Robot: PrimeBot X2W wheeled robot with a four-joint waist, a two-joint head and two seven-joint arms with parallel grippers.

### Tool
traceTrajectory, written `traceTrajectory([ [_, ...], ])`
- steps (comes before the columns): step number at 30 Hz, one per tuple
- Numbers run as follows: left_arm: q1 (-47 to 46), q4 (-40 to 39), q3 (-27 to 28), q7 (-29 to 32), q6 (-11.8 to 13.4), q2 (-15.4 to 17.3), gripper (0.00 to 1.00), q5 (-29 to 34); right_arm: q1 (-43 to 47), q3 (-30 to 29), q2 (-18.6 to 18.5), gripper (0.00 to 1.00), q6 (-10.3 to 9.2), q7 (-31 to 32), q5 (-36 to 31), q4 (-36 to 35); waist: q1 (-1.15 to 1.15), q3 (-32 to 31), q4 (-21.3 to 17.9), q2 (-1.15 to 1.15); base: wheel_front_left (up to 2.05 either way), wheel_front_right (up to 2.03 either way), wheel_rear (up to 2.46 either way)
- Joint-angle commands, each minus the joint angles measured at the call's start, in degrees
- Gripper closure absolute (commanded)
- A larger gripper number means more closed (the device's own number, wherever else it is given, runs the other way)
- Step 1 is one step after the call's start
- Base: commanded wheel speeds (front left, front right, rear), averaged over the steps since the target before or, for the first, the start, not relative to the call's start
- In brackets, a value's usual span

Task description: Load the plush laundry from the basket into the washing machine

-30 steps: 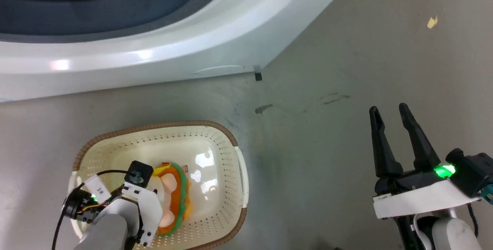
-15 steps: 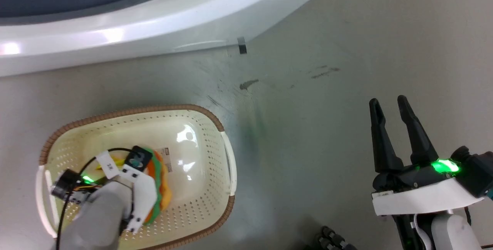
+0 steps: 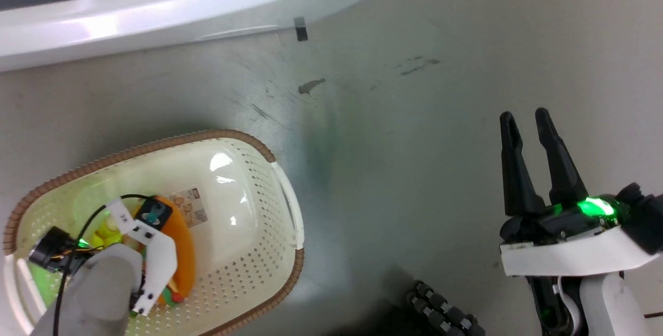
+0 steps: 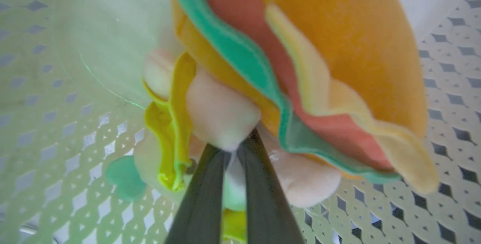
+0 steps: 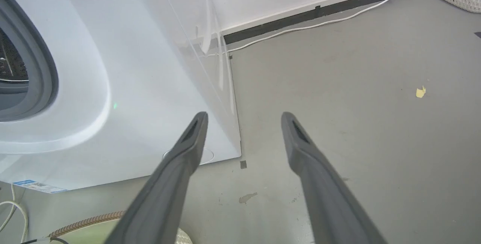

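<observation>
Grey floor (image 3: pixel 414 118) bears a cream perforated plastic basket (image 3: pixel 248 253), lower left. Left jaws pinch its orange hamburger plush (image 3: pixel 184 258); right jaws gape.

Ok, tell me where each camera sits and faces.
Head view: on the robot's head, looking down at the cream perforated plastic basket with brown woven rim and the white front-loading washing machine; shows the pale left forearm and open right tool.
Left wrist view: inside the basket, facing the orange hamburger plush toy; the left tool is shut on its pink part.
Right wrist view: low, facing the washing machine's front along its tool's open fingers.
Shared: head and right wrist views both show the dark floor stain.
</observation>
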Motion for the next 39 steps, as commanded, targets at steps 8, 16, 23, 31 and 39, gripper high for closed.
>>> traceTrajectory([
  [8,-0.9,5.7,-0.8,-3.2,1.5,1.6,1.0,-2.6,-3.6,2.2,0.0,0.0,-0.04,-1.4,2.1,0.3,0.0,0.1,-3.6,0.0,0.0,0.0,0.0],
  [16,1.4,6.5,-0.5,-9.5,2.2,-3.2,1.0,-5.5,-2.7,-0.2,0.0,0.0,-0.04,-1.7,-1.9,2.0,0.0,-10.1,0.9,0.0,0.0,0.0,0.0],
  [23,4.1,5.7,1.5,-18.0,2.0,-8.9,1.0,-9.4,0.6,-2.8,0.0,0.0,-0.04,-1.7,-7.0,3.4,0.0,-21.5,7.7,0.0,0.0,0.0,0.0],
  [31,7.6,3.1,3.5,-29.7,1.4,-12.2,1.0,-13.1,4.9,-4.7,0.0,0.0,-0.04,-1.7,-11.2,4.3,0.0,-32.2,15.3,0.0,0.0,0.0,0.0],
  [39,13.2,-7.4,6.1,-32.0,3.3,-12.9,1.0,-15.6,9.1,-5.6,0.0,0.0,-0.04,-1.7,-13.4,4.4,0.0,-38.3,20.3,0.0,0.0,0.0,0.0],
])
